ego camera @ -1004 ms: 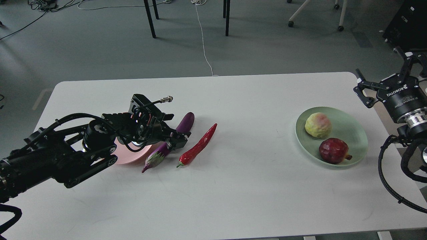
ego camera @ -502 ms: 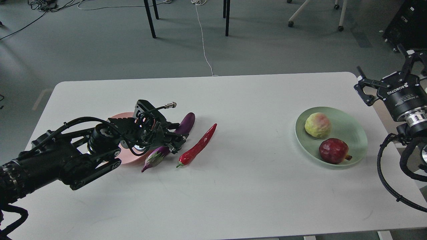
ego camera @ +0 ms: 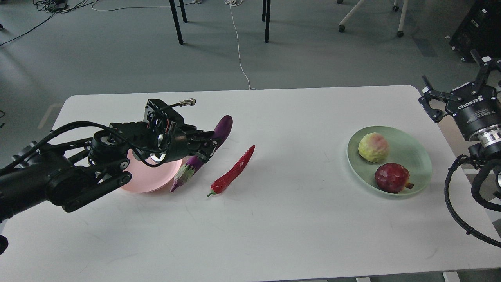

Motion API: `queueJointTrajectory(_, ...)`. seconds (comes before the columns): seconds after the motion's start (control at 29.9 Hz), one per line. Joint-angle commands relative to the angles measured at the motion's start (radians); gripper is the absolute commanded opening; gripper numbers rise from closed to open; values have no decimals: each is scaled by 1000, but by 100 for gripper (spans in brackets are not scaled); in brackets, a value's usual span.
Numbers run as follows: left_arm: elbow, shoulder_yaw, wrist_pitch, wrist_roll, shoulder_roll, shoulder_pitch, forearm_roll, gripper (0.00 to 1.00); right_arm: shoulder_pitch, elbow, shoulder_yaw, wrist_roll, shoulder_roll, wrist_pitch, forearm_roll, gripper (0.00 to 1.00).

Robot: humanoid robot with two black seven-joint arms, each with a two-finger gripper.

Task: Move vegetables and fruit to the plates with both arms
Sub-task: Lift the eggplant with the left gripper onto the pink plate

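My left gripper [ego camera: 204, 149] is shut on the middle of the purple eggplant [ego camera: 221, 127] and holds it tilted above the table, its stem end [ego camera: 181, 176] hanging low at the pale pink plate's [ego camera: 146, 178] right edge. The red chili pepper [ego camera: 233, 170] lies on the table just right of the eggplant. The pale green plate [ego camera: 415, 150] at the right holds the yellow-green fruit [ego camera: 373, 147] and the dark red fruit [ego camera: 392, 177]. My right gripper [ego camera: 456, 84] is open and empty, raised past the table's right edge.
The white table [ego camera: 274, 227] has bare surface in the middle and front. Beyond it are grey floor, chair legs [ego camera: 266, 19], a white cable [ego camera: 238, 51] and a black box [ego camera: 479, 27] at the far right.
My left gripper closed on the eggplant and lifted it up and a little right, not yet towards the pink plate. The right arm drifted slightly up and right.
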Motion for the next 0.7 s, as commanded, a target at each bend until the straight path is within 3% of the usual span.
queueJointTrajectory(0.0, -65, -17, -35, 54, 138, -26, -192, 24, 1, 2, 4, 0, -3, 0, 0, 99)
queueJointTrajectory(0.2, -41, 14, -46, -29, 291, -19, -170, 24, 1, 4, 8, 0, 2, 0, 0, 99)
queueJointTrajectory(0.47, 62, 109, 28, -34, 291, 24, -138, 25, 8, 12, 11, 0, 6, 0, 0, 99)
queueJointTrajectory(0.57, 79, 111, 40, -32, 280, 52, -135, 36, 8, 10, 11, 0, 2, 0, 0, 99)
queueJointTrajectory(0.67, 79, 111, 40, -32, 279, 66, -124, 54, 7, 6, 10, 0, -5, 0, -1, 99)
